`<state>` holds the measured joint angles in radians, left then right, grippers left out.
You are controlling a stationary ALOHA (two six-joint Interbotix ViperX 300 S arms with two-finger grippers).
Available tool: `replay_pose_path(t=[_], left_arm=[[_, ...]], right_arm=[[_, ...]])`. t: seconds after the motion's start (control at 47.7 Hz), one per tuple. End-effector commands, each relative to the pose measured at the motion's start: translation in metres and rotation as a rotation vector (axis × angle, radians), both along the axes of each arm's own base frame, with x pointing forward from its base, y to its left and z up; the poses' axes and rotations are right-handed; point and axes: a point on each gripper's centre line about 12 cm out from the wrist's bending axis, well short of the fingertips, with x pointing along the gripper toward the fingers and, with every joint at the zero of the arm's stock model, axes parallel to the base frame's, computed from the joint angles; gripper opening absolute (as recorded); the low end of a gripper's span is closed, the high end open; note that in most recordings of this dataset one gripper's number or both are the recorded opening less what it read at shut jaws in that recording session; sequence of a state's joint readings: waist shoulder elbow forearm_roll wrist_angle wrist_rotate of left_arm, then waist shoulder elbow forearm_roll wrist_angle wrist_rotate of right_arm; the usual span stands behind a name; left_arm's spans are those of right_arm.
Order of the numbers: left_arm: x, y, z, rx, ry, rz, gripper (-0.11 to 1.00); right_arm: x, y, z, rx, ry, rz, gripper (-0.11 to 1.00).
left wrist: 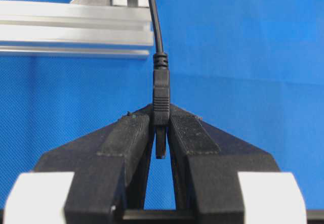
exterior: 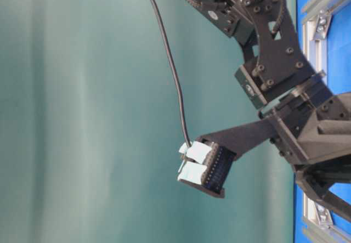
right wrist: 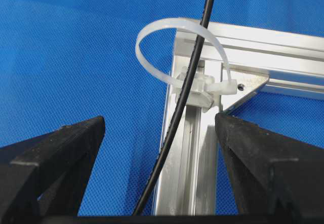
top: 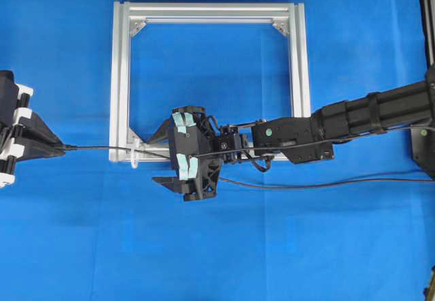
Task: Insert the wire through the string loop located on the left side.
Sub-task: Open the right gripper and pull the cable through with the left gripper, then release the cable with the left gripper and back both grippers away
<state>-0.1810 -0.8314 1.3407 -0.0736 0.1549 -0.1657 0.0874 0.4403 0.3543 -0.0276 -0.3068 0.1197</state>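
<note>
One silver frame (top: 119, 77), one white string loop (right wrist: 178, 52), one black wire (top: 95, 147), two corner brackets (top: 138, 26) up top — and two claws, left claw (top: 60, 149) and right claw (top: 163, 157).

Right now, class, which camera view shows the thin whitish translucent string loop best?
The right wrist view: the whitish translucent string loop arches clearly, the black wire running through it. Overhead it is a tiny speck; the left wrist and table-level views miss it.
</note>
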Motion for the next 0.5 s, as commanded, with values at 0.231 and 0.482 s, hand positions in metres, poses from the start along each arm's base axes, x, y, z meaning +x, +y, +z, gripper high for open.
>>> replay_pose_path(t=[0.231, 0.482], left_arm=[[0.003, -0.001, 0.001, 0.002, 0.001, -0.002, 0.32], [0.003, -0.001, 0.003, 0.004, -0.012, -0.007, 0.77]], right_arm=[[0.003, 0.002, 0.03, 0.005, -0.069, 0.004, 0.89], [0.001, 0.002, 0.04, 0.004, -0.067, 0.003, 0.89]])
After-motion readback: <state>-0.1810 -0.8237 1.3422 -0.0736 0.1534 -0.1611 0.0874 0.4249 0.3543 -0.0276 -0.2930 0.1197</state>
